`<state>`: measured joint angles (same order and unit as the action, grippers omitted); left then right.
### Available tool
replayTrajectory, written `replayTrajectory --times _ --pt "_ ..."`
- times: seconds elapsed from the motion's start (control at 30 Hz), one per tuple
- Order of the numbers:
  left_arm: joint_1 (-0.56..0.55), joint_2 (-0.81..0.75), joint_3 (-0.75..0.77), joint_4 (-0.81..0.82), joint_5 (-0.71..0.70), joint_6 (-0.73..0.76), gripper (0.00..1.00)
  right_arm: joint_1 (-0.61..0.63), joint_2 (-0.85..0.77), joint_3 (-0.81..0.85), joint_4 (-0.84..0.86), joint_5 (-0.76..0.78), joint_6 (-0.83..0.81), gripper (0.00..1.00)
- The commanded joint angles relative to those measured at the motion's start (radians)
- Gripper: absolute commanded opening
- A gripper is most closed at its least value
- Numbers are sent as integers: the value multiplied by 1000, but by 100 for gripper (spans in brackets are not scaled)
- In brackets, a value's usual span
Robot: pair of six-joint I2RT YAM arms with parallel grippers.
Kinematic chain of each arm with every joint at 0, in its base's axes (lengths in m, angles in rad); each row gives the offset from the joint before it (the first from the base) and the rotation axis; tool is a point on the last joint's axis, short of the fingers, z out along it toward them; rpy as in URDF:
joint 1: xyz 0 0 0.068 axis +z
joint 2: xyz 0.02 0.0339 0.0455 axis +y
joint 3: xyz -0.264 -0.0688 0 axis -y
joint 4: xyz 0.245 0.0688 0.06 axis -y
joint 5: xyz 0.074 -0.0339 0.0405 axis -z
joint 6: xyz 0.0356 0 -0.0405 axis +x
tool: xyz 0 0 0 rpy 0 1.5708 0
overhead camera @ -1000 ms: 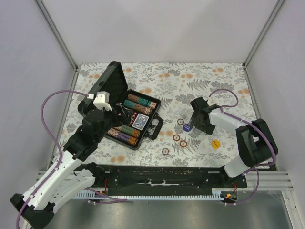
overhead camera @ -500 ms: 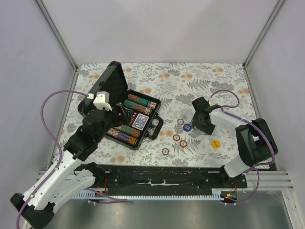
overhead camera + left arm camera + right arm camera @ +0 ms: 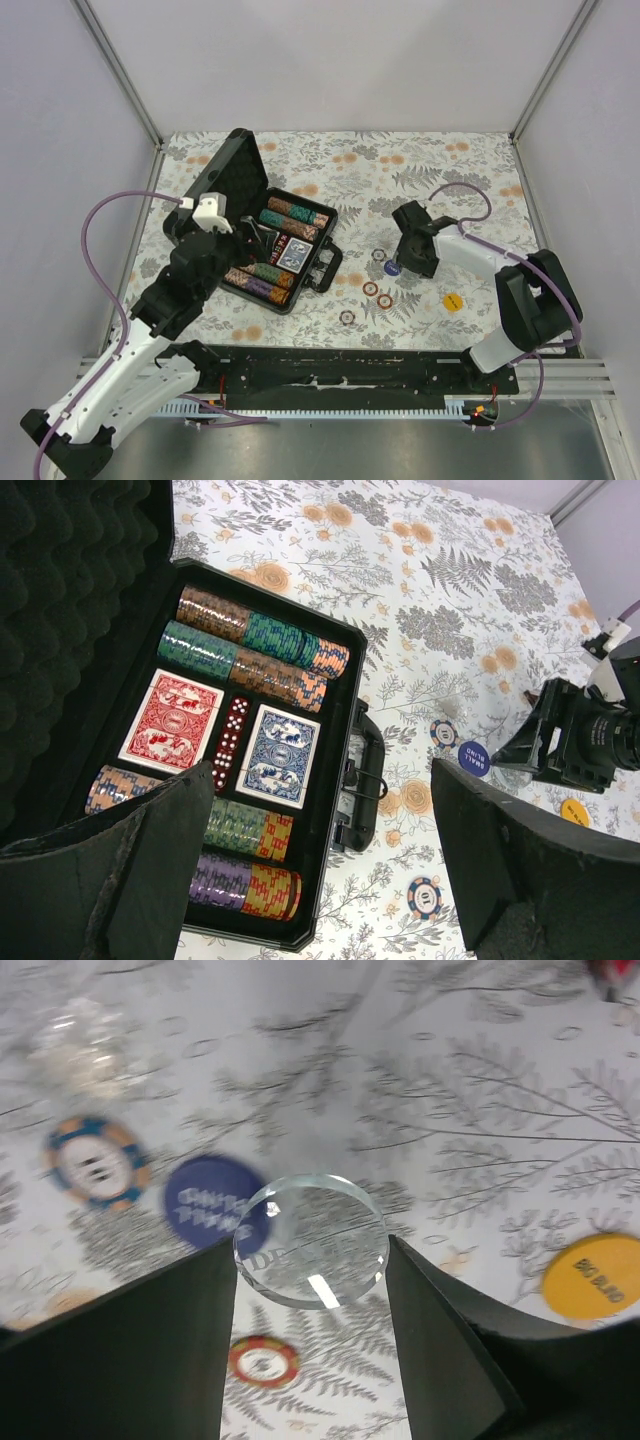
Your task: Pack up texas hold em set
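The right gripper is closed on a clear round dealer button, its two fingers pinching the disc at opposite edges. It holds the disc out on the handle side of the black briefcase, well apart from it, over the floral tablecloth. Whether the disc touches the cloth cannot be told.

A blue small-blind button lies a little nearer the briefcase than the disc, and a blue-and-orange chip lies nearer again. The yellow big-blind button lies farther from the briefcase than the gripper. A small red-ringed chip is one of four loose ones off the briefcase's handle side.

The left gripper hangs over the open briefcase with its jaws spread wide, holding nothing.

Inside the briefcase:
- The foam-lined lid stands up.
- Two rows of poker chips fill the end away from the gripper.
- A red card deck and a blue card deck lie side by side, with a column of red dice between them.
- More chip rows lie at the nearer end.
- The handle sticks out from the side facing the loose pieces.
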<state>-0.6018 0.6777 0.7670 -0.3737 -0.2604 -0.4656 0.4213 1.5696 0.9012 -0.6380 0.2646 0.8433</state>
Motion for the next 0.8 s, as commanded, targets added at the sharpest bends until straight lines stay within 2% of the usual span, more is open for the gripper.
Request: replayTrajectory --times 0.0,0.13,0.4,0.53,0.77 --pt "-1 -24 9 -14 -34 33 95 120 -69 143 21 21 -38 55" --pt "-3 -43 23 -39 -66 39 95 226 -7 281 99 -19 -105 54" --pt "-1 -101 6 -39 -100 44 94 405 280 614 212 -50 -312 55" --pt "-1 -112 0 -30 -102 42 94 447 412 749 187 -54 -345 55" --pt "-1 -102 2 -27 -99 42 94 507 515 840 138 -33 -395 56"
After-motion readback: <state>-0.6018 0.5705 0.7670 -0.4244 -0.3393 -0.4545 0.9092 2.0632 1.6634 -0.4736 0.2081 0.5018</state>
